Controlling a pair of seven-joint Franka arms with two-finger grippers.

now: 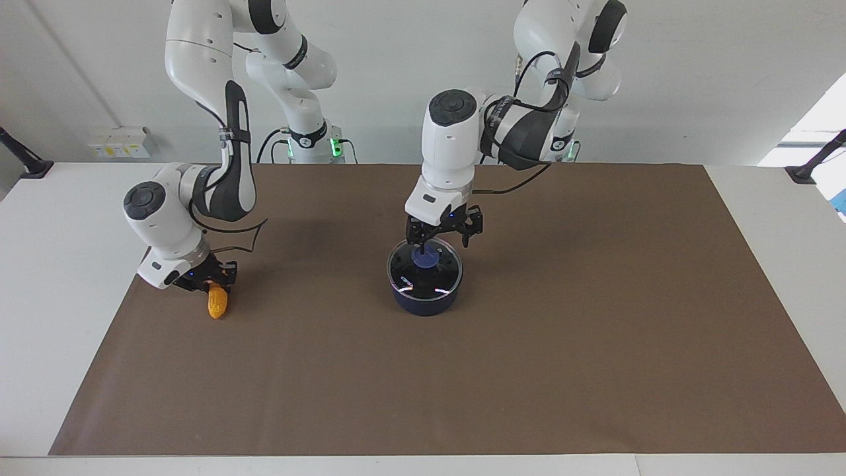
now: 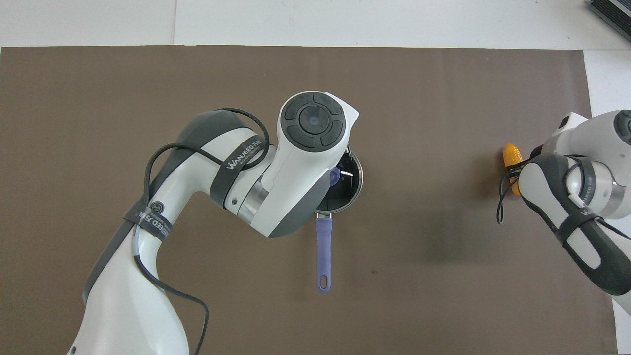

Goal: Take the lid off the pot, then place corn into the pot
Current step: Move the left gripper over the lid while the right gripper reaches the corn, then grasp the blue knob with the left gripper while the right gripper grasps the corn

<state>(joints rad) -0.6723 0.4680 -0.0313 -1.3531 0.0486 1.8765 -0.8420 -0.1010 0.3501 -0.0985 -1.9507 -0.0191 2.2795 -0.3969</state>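
The glass lid (image 1: 423, 267) is seated on the navy pot (image 1: 425, 301) at frame centre; the orange corn (image 1: 217, 302) is held at mid-left.

The left hand (image 1: 441, 237) and its arm hang over the lid (image 1: 424, 269), blocking access from above.

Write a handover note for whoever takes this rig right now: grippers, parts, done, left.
Left gripper: open, over the pot, fingers still above the blue knob of the lid, not closed on it.
Right gripper: shut on the corn, at the right arm's end of the brown mat; the cob looks barely clear of the mat.
Pot: mid-mat, lid on it, handle pointing toward the robots.
Done: corn grasped, left gripper lined up on the knob.
Left: close on the knob, lift the lid off and set it aside, carry the corn over and drop it into the pot.
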